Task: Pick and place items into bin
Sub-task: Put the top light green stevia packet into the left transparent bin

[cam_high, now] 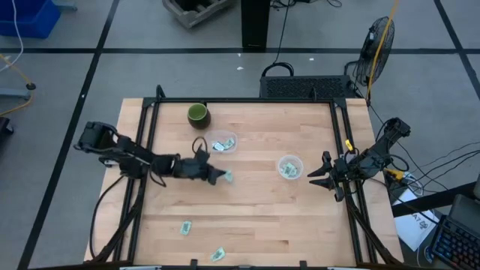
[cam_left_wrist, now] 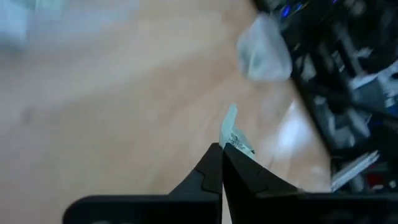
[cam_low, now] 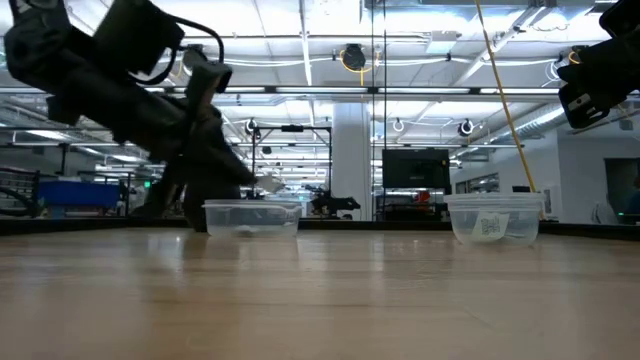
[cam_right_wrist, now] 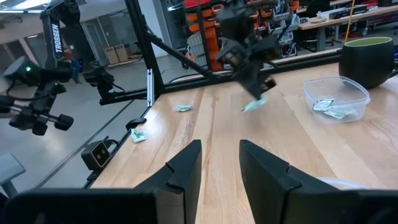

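Observation:
My left gripper reaches over the middle of the table and is shut on one small pale green and white packet. That packet also shows in the right wrist view below the left gripper. Two loose packets lie flat near the near edge. A clear container holds packets beside the left gripper, toward the far edge. A second clear container with packets stands to the right. My right gripper waits open by the right edge, just right of that second container. My left gripper pinches the packet between its two fingertips by one end. The rest of the packet sticks out beyond the tips. The fingers come slanting down from the table's left. The packet hangs at the tips, well above the wood.
A dark green cup stands near the far edge, beyond the first container. A black metal frame runs along the table's left, right and far sides. Bare wood lies between the containers and the near edge.

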Robot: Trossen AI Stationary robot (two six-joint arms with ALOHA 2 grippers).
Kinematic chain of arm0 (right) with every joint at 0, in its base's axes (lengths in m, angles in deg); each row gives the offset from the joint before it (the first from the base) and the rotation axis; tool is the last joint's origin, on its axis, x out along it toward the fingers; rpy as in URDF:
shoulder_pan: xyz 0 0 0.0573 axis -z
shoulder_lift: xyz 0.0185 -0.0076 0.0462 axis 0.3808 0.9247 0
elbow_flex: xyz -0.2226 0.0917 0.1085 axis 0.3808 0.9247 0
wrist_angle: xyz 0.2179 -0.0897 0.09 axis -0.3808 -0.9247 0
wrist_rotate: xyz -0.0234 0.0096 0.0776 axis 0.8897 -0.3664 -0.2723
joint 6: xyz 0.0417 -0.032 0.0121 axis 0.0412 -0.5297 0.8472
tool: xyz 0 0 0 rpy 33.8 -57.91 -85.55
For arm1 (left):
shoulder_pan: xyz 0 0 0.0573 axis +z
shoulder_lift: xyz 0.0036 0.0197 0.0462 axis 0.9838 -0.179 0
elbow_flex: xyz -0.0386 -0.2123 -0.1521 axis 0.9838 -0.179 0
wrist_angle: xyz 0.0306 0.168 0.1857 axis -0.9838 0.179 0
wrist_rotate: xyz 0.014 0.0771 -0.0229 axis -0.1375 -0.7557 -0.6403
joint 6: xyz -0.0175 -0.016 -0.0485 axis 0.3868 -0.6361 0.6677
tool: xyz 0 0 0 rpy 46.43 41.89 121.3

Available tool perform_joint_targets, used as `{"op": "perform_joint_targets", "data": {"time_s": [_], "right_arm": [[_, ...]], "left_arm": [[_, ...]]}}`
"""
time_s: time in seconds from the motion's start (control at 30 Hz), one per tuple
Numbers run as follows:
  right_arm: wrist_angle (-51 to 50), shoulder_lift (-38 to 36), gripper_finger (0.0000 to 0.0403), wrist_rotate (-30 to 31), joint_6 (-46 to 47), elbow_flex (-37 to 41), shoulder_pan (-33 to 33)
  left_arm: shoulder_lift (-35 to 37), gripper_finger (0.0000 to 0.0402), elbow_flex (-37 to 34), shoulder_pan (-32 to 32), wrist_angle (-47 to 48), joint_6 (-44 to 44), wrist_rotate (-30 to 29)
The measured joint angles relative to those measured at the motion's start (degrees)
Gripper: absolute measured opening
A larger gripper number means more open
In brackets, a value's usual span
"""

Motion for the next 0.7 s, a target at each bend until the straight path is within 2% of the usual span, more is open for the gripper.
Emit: {"op": "perform_joint_targets", "data": {"time_s": [0.17,0.3,0.43,0.53,0.7], "right_arm": [[0.0,0.0,0.01,0.0,0.0,0.0,-0.01],[0.0,0.0,0.01,0.0,0.0,0.0,-0.01],[0.0,0.0,0.01,0.0,0.0,0.0,-0.02],[0.0,-0.02,0.01,0.0,0.0,0.0,-0.02],[0.0,0.0,0.01,0.0,0.0,0.0,0.0]], "left_arm": [[3.08,0.0019,0.2,6.22,-4.59,-5.23,3.43],[8.1,0.0008,0.17,10.11,-0.9,-9.83,3.47],[12.88,0.0009,0.2,12.97,6.31,-13.63,0.49],[15.48,0.0014,0.2,14.58,15.09,-14.28,-2.92],[15.72,0.0004,0.17,17.12,23.77,-12.57,-3.71]]}}
